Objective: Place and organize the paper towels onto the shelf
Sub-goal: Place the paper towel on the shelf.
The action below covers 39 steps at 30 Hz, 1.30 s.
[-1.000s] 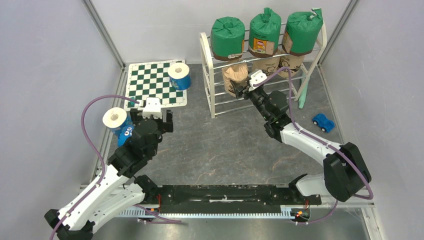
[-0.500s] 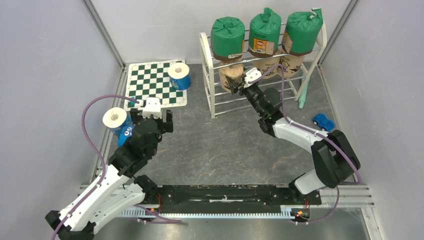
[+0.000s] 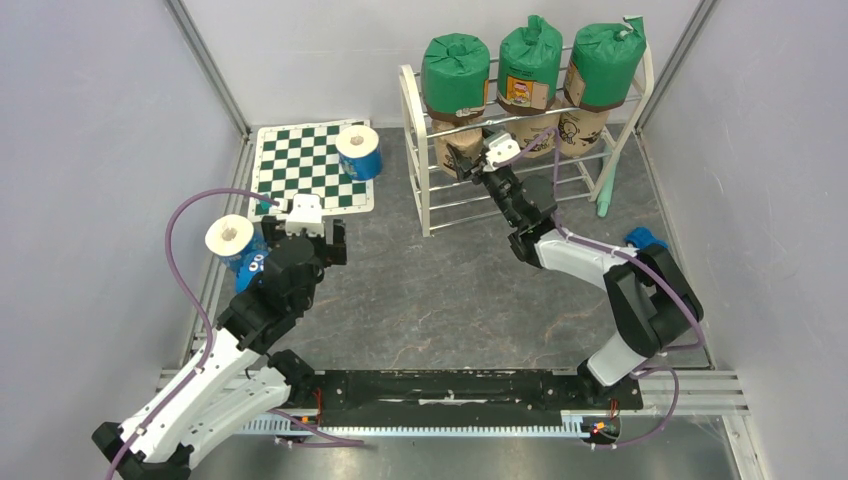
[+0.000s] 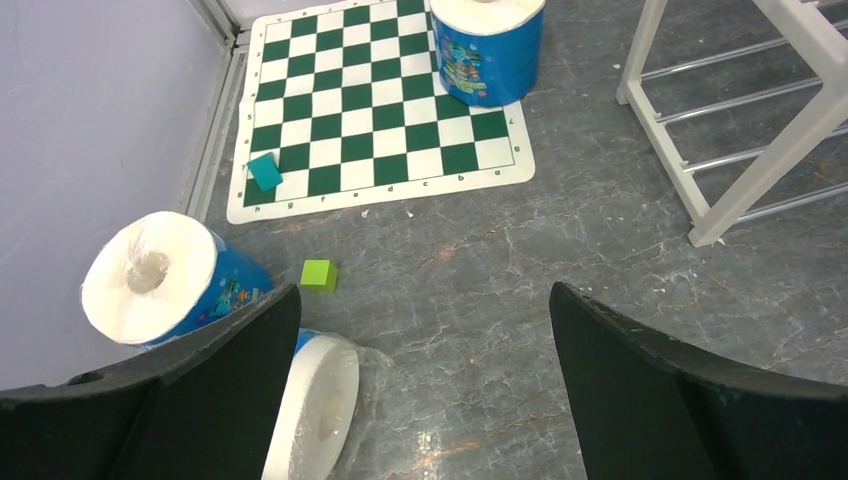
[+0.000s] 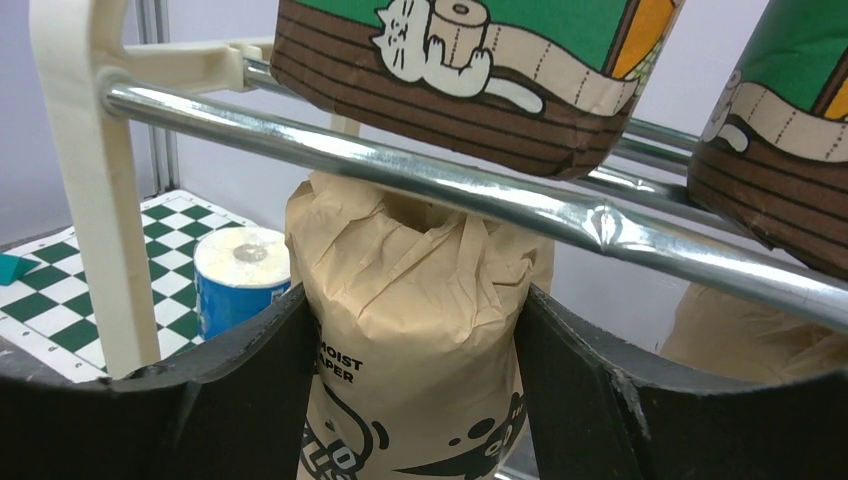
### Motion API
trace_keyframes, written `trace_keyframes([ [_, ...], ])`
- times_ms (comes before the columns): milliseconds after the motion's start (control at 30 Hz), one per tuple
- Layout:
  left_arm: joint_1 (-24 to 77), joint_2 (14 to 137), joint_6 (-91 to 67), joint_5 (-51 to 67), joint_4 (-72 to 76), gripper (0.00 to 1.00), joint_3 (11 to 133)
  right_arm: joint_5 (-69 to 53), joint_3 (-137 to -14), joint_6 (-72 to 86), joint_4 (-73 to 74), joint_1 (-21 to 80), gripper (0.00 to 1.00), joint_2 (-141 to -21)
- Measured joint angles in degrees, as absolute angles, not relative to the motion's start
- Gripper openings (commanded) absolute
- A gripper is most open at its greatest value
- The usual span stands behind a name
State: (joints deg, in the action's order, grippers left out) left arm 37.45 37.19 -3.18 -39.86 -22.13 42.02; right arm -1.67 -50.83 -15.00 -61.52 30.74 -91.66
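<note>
Three green-wrapped rolls are counted on the shelf's top tier and three tan rolls beneath. The leftmost tan roll is clasped by the right gripper. Two blue-wrapped rolls are shown from above. A third blue-wrapped roll, lying under the wide-spread left gripper, is revealed only in part from above.

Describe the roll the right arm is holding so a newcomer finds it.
Find the white shelf at the back right, green rolls on top. Under them, at the left end, is a tan roll with black drawings, the only one clamped in the right gripper.
</note>
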Motion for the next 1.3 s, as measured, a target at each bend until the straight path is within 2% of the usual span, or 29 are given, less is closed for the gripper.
trace_keyframes([
  [833, 35.8, 37.2, -3.2, -38.4, -21.9, 1.0, 41.8, -1.5, -54.7, -15.7, -70.7, 30.2, 0.41, -97.5],
  [1300, 35.6, 37.2, -3.2, -37.8, -21.4, 1.0, 41.8, -1.4, -51.6, -15.5, -74.4, 30.2, 0.44, -98.2],
])
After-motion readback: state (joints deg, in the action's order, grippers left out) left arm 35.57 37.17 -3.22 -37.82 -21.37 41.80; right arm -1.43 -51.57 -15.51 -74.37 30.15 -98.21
